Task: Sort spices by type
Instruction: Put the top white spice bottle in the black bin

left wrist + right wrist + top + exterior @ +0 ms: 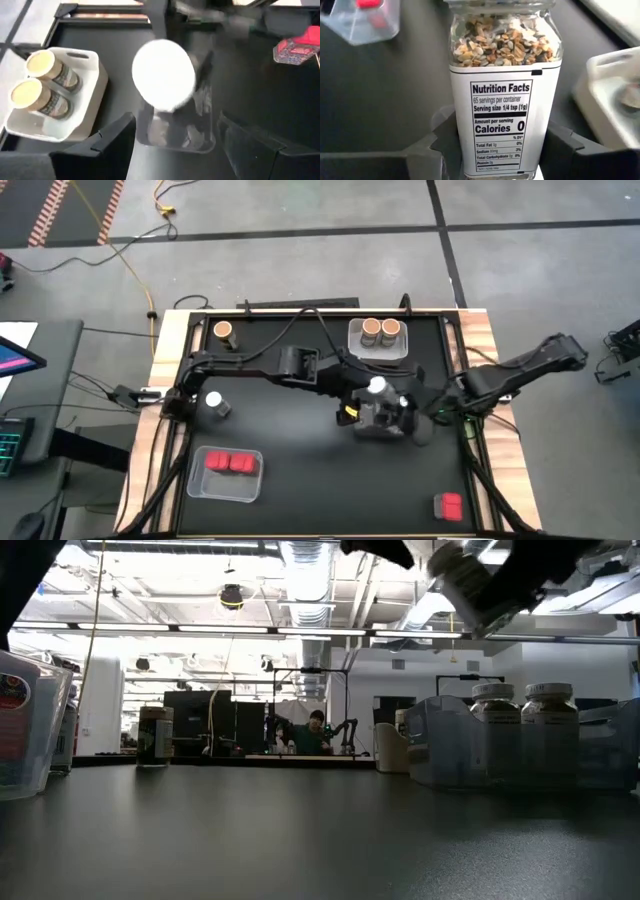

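A white-lidded spice jar (377, 387) filled with a seed mix is up in the air at the middle of the table, with my right gripper (500, 150) shut on it. It hangs over a clear tray (172, 135) with jars in it. The left wrist view looks down on its round white lid (162, 75). My left gripper (175, 145) reaches in from the table's left beside the jar, open, its fingers wide apart with nothing between them. In the low view the jar (468, 582) shows high above the table top. My right gripper pinches the jar's lower body between its two fingers, one on each side of the label (456, 145). The fingers come from the table's right side, slanting downward. The jar is lifted clear of the table and looks tilted in the low view.
A white tray (380, 352) holding two cork-topped jars stands at the far middle. Another cork-topped jar (224, 332) and a white-lidded jar (215, 402) stand at the left. A clear tray (200, 482) with two red boxes lies near left, and a red box (448, 505) near right.
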